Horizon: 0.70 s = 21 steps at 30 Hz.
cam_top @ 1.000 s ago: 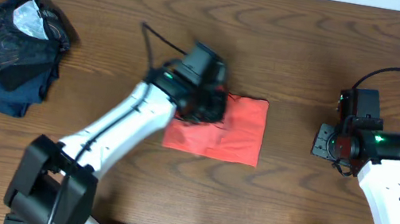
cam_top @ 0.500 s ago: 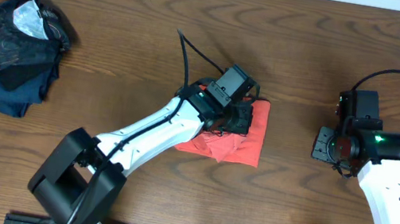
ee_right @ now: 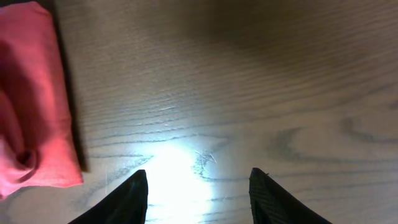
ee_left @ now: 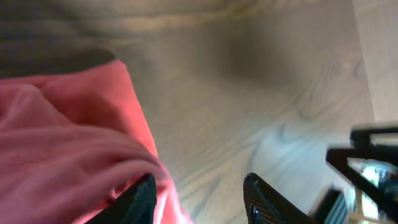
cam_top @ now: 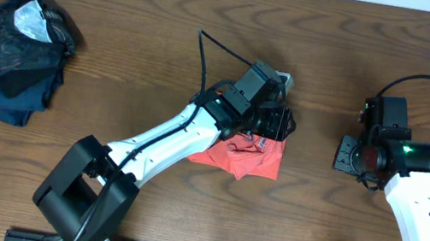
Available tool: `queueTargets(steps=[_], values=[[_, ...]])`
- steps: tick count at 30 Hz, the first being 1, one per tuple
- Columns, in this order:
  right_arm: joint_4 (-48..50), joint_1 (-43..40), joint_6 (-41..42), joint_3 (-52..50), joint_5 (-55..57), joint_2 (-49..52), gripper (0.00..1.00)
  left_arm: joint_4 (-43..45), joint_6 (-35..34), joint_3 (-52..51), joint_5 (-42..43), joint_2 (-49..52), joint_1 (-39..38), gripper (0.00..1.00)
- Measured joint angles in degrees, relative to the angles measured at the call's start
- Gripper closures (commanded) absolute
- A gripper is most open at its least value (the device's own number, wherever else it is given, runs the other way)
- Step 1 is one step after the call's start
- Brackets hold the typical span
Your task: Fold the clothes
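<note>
Overhead and wrist views, read left to right. Far left: a dark garment point(cam_top: 6, 44) lies bundled on the worktop point(cam_top: 130, 3), well apart from the work. Centre: the shirt point(cam_top: 254, 157) lies as a small coral packet, already doubled over and rumpled along its lower edge, partly under the left arm. Its lettering is not visible.

The left claw point(ee_left: 200, 198) stands at the packet's right edge. Its fingers are spread, both well above the cloth, with bare wood showing between them. It appears to hold nothing.

Right: the right claw point(ee_right: 202, 196) hangs over bare worktop near the packet's right side, fingers wide apart and empty.

Handling, as a judgement: the shirt is light, soft and limp, with no stiffness to keep a crease. Its layers would likely slide on one another and bunch if pushed flat-on. A pinch at an edge or corner, low enough to take in every layer, seems the soundest hold. The straight right-hand fold, seen in the right wrist view, offers the cleanest place. A grip on the top layer alone risks peeling the fold open.
</note>
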Motion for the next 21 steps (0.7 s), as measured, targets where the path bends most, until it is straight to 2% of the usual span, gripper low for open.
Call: queueTargets(steps=[6,11,16,18,21], values=[[6.71,0.13,-8.44,-0.07,-11.63,0.00,0.47,-8.98,4.52,-0.02,-1.57,-9.07,6.47,0.52],[11.98,3.08,-11.37,-0.07,-17.77,0.17,0.45,-17.29,6.25,0.42,-3.52,-18.14,19.56,0.52],[19.15,10.54,-13.18,-0.07,-20.11,3.96,0.39,-25.35,6.80,0.50,-4.63,-18.73,27.21,0.51],[22.40,13.16,-13.81,-0.07,-20.06,6.38,0.39,-26.34,6.91,0.17,-4.74,-17.73,27.93,0.47],[26.88,16.52,-14.43,-0.07,-19.15,10.82,0.38,-27.08,7.02,-0.81,-4.70,-15.67,27.67,0.47]])
